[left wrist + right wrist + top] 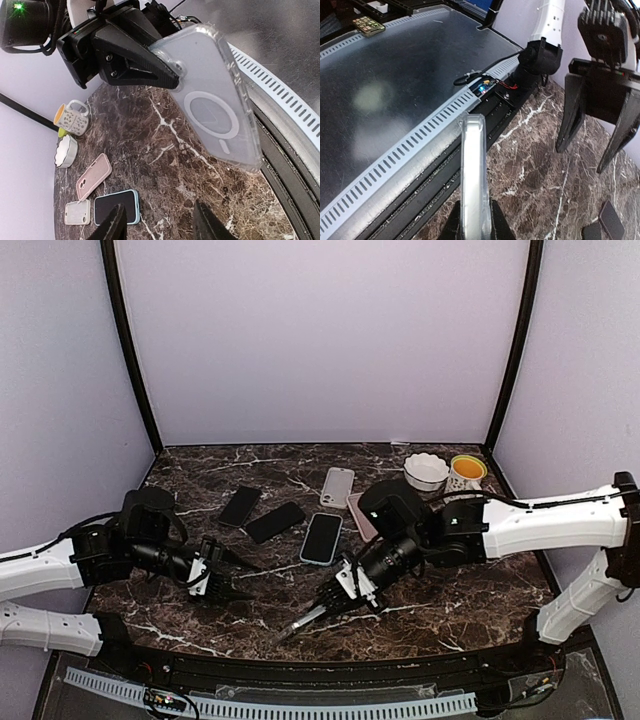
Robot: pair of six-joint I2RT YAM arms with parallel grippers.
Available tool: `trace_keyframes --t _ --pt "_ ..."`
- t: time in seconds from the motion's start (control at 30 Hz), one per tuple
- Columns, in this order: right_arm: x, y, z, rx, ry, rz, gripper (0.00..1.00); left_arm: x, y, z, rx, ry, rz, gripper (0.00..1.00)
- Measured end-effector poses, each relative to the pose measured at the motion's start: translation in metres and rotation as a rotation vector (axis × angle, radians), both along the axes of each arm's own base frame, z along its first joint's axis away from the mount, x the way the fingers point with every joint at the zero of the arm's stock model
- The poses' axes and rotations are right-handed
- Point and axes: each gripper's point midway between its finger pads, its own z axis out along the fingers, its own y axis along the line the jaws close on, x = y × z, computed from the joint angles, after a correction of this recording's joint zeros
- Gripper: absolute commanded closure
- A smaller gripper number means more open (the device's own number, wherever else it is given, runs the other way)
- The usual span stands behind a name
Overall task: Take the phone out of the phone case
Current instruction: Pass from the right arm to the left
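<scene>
From above, the right hand (335,605) is clamped on one end of a clear case (300,621), which sticks out low over the front of the marble surface (450,590). The left hand (240,582) sits just beside it, fingers spread and holding nothing. Two bare black phones (240,505) (275,522) lie flat further back, near a phone in a blue case (322,538).

In the left wrist view the case (215,100) is in the air with its back to the camera. It is transparent, with a printed ring and camera cut-out, and a pale back fills it, so it looks to have a phone inside. The right hand pinches it at the camera end, probably to leave the long body free for the other hand to work on. The left fingers (116,225) stand wide apart below it, touching nothing.

In the right wrist view the case (472,165) is edge-on, a thin glassy strip upright between the closed fingers. The open left hand (581,160) hangs opposite, apart from it.
</scene>
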Motion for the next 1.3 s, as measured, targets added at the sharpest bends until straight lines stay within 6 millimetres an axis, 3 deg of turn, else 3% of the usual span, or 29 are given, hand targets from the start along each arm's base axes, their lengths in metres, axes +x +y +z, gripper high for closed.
trace_keyframes --t 0.37,0.73,0.93,1.1,1.3 --pt "0.055 -0.006 0.008 0.082 -0.114 -0.275 1.00 0.009 -0.001 0.018 -0.072 0.004 0.047 0.53" --pt "0.112 -0.002 0.048 0.277 -0.116 -0.568 1.00 0.025 0.004 0.068 -0.297 0.042 0.104 0.52" --pt "0.120 0.004 0.063 0.348 -0.103 -0.610 1.00 0.030 -0.008 0.075 -0.350 0.142 0.092 0.56" --pt "0.116 0.012 0.054 0.336 -0.096 -0.597 1.00 0.044 -0.017 0.069 -0.353 0.227 0.136 0.57" --pt "0.116 0.018 0.051 0.330 -0.094 -0.592 1.00 0.051 -0.021 0.077 -0.389 0.256 0.161 0.60"
